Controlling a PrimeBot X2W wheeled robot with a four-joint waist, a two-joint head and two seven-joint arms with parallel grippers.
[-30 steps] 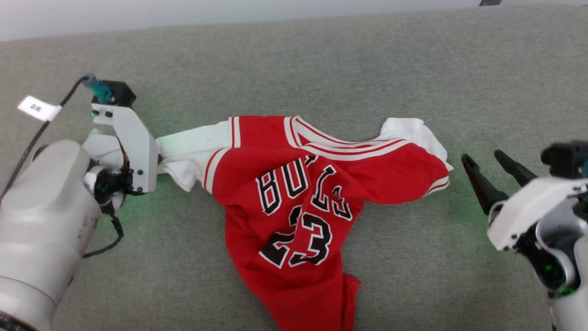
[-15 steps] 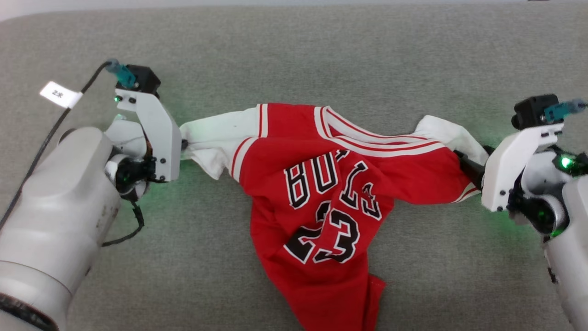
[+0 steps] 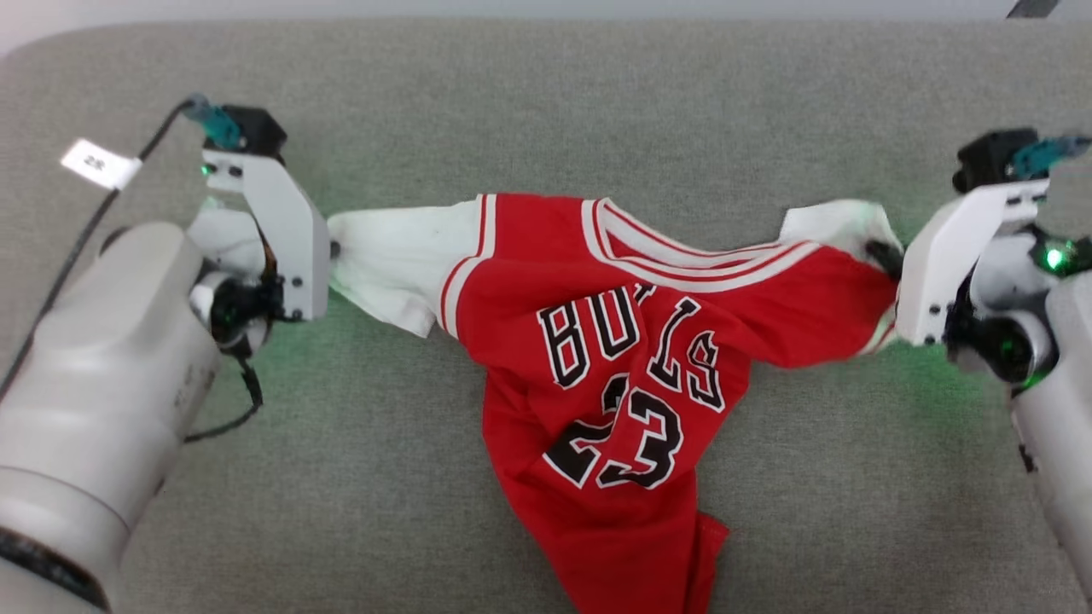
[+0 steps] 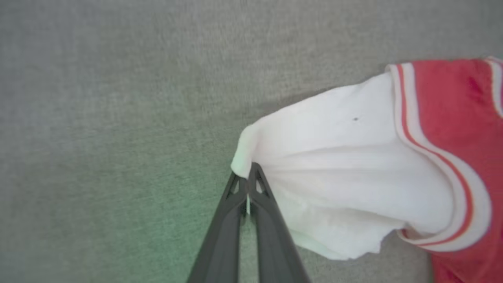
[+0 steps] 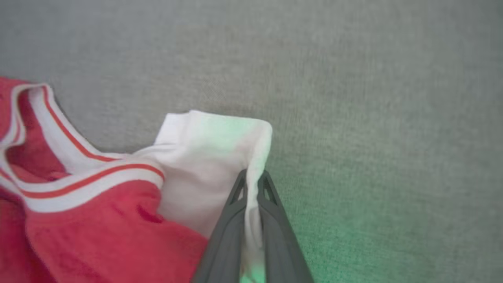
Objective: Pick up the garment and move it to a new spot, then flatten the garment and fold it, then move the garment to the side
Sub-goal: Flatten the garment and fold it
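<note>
The garment (image 3: 631, 341), a red jersey with white sleeves, black "BULLS" lettering and the number 23, lies crumpled across the grey fabric surface (image 3: 546, 111). My left gripper (image 3: 334, 251) is shut on the edge of its white left sleeve (image 4: 346, 169); in the left wrist view the left gripper (image 4: 249, 173) pinches the cloth at the tips. At the other end my right gripper (image 3: 880, 254) is shut on the white right sleeve (image 5: 212, 157); the right wrist view has the right gripper (image 5: 252, 177) with the sleeve's edge caught between its fingers. The jersey's lower body trails toward the near edge.
A black cable with a white tag (image 3: 94, 162) runs from the left wrist. The grey surface's far edge (image 3: 546, 19) lies at the top of the head view, with a pale wall behind. Open surface lies around the jersey on all sides.
The right gripper reached the right sleeve from the right and shut on it. The left gripper kept its hold on the left sleeve. The head camera shifted, so the whole scene sits differently.
</note>
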